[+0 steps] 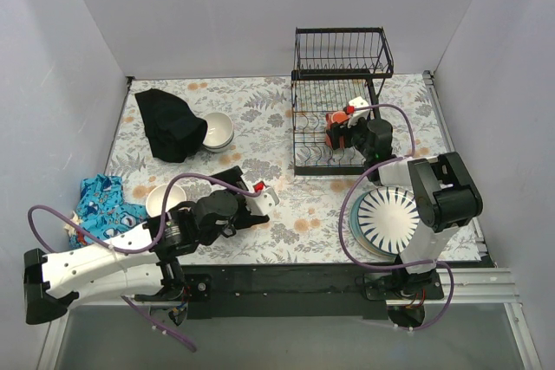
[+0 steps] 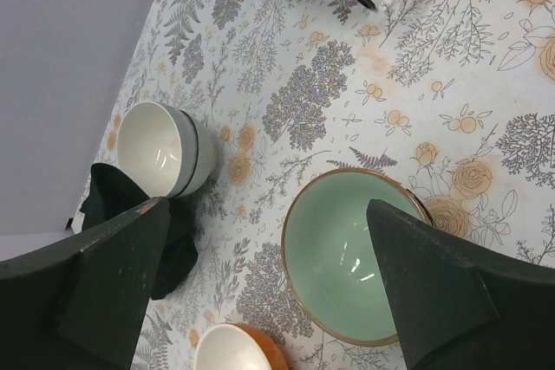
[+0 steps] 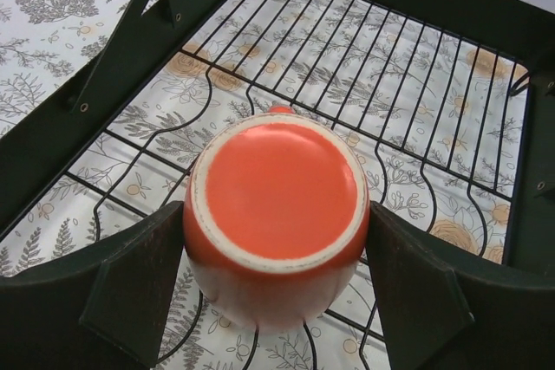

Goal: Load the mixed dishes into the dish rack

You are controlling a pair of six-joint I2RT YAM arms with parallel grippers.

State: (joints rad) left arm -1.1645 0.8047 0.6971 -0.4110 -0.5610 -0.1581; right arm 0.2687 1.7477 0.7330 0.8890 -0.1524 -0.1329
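table (image 1: 260, 110): flat top covered in a grey-leaf and orange-flower print. plain pale walls (image 1: 260, 6) close it in on the left, far and right sides.

edges: a metal rail (image 1: 442, 127) runs along the right edge. a black base bar (image 1: 286, 282) lies across the near edge under both arms.

dish rack (image 1: 340, 73) stands far right of centre, its back close to the far wall. a band of bare print lies between it and the small white bowls (image 1: 217, 132), which are stacked and touch the black cloth (image 1: 169, 123). blue patterned cloth (image 1: 104, 201) is bunched at the left edge, with a white-inside bowl with an orange outside (image 1: 160, 199) just beside it. striped plates (image 1: 388, 218) are stacked near right, partly under the right arm.

right gripper (image 3: 276, 218): inside the rack's lower tier, clenched on the orange mug (image 3: 277, 197), bottom up, over the tray wires. cannot tell if the mug rests on them.

left gripper (image 2: 267, 214): spread wide, holding nothing, above the pale-green bowl (image 2: 338, 266).

writing: a red tag on the left gripper, too small to read.
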